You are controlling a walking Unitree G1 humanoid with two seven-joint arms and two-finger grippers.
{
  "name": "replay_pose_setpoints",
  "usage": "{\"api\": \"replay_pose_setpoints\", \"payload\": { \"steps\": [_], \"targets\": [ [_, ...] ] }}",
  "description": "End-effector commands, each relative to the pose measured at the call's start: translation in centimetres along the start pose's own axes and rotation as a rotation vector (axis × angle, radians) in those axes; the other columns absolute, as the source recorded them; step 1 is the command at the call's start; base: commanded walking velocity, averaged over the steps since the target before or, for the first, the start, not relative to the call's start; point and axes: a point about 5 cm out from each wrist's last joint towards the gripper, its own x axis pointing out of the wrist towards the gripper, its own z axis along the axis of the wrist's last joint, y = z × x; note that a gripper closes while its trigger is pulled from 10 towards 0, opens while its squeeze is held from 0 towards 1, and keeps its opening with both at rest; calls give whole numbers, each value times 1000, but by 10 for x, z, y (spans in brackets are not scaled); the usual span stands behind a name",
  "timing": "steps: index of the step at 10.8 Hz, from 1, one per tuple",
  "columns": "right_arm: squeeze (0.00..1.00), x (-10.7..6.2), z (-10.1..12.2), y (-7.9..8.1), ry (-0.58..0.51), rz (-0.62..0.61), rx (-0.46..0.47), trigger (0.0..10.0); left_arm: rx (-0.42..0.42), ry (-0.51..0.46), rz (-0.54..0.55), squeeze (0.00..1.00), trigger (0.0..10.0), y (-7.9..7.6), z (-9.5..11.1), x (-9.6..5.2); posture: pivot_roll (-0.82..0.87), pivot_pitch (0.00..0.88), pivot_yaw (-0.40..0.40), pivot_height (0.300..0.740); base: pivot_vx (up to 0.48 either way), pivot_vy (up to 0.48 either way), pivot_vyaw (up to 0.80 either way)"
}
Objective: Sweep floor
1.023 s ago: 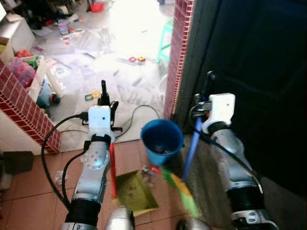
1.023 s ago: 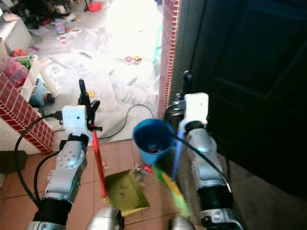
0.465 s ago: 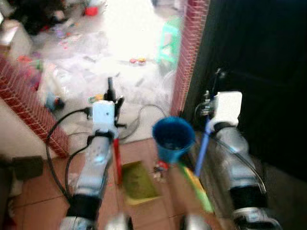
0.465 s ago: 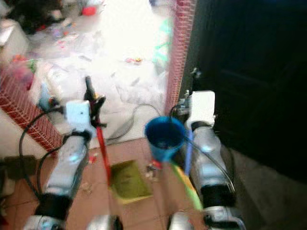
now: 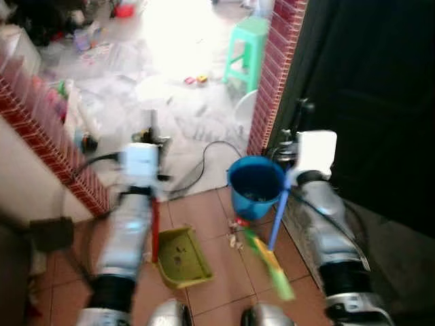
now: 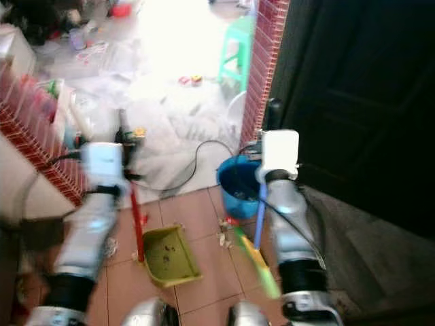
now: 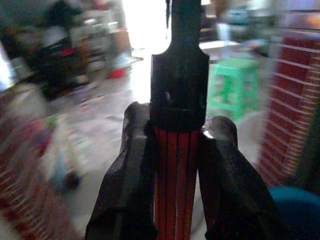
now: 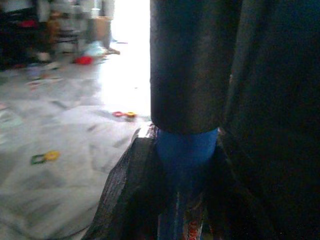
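While the head views are blurred, the yellow-green dustpan lies on the tiles left of the blue bucket, the broom slanting just right of it. Left gripper clamps the red handle. Right gripper clasps the blue broom handle.

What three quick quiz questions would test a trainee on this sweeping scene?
1. True or false: the left pincer is shut on the dustpan handle.
2. What colour is the bucket?
3. The debris lies: A) inside the dustpan; B) on the tiles between dustpan and broom; C) on the green stool.

Key: 1 true; 2 blue; 3 B. The right pincer grips the broom's blue handle.
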Motion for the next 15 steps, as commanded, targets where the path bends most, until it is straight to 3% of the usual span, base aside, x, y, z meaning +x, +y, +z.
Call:
{"api": "replay_pose_setpoints", "payload": {
  "steps": [1, 2, 3, 7, 12, 14, 15],
  "targets": [
    [0, 4, 10, -3, -46, -8, 4, 10000, -23, -63, 0, 0, 10000, -4, 12, 6, -62, 55, 35, 740, 0, 0, 0],
    [0, 4, 11, -3, -51, -7, -6, 10000, -82, -43, -24, 0, 10000, -6, 10, 6, -64, 55, 34, 740, 0, 0, 0],
    [0, 4, 12, -3, -58, -5, -14, 10000, -88, -39, -27, 0, 10000, -7, 8, 6, -65, 56, 34, 740, 0, 0, 638],
    [0, 4, 14, 2, -74, 17, -23, 10000, -54, -27, -36, 0, 10000, -8, 0, 8, -67, 56, 38, 740, 0, 0, 800],
    [0, 8, 44, 9, -222, 75, -82, 10000, -20, -36, 15, 0, 10000, -12, -9, 12, -78, 56, 52, 740, 0, 0, 0],
    [0, 9, 44, 8, -236, 64, -99, 10000, -35, -38, 1, 0, 10000, -15, -7, 16, -77, 55, 73, 740, 0, 0, 0],
    [0, 11, 41, 3, -232, 39, -106, 10000, -3, -68, 5, 0, 10000, -12, -5, 17, -72, 57, 80, 740, 0, 0, 0]
  ]
}}
